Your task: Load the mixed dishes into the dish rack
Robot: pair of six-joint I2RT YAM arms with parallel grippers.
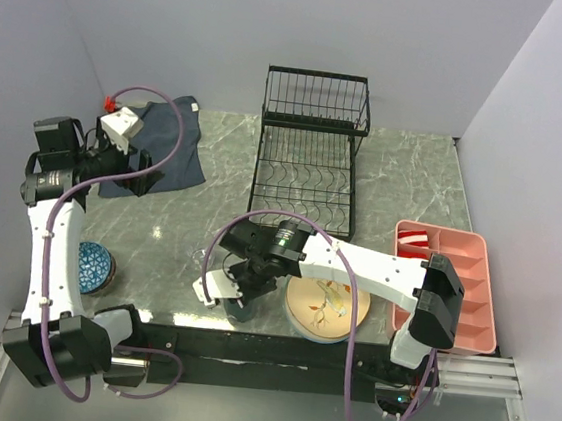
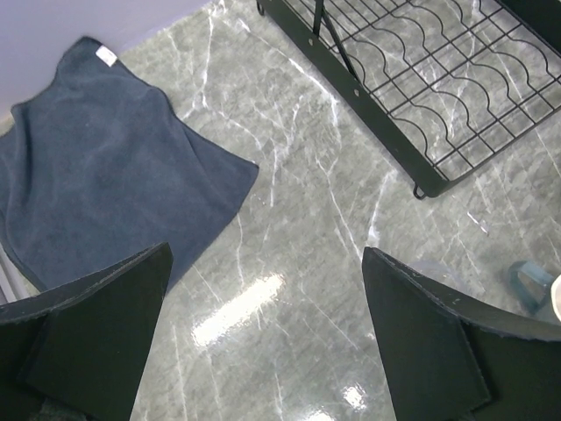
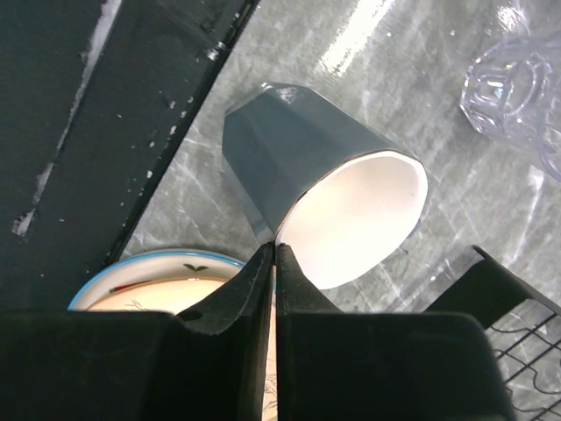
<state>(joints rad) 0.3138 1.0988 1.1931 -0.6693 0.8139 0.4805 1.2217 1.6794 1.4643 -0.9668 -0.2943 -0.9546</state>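
Right gripper (image 3: 274,250) on faceted mug (image 3: 302,158): grey outside, white inside.

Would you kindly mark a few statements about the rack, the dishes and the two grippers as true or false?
1. The rack holds no dishes. True.
2. The left gripper is shut. False: its jaws stand wide open above the table.
3. The right gripper is pinched on the rim of the mug. True, as far as the right wrist view shows.
4. The plate stands in the rack. False: the plate lies flat on the table, near the front edge.
5. A clear glass is close to the mug. True.
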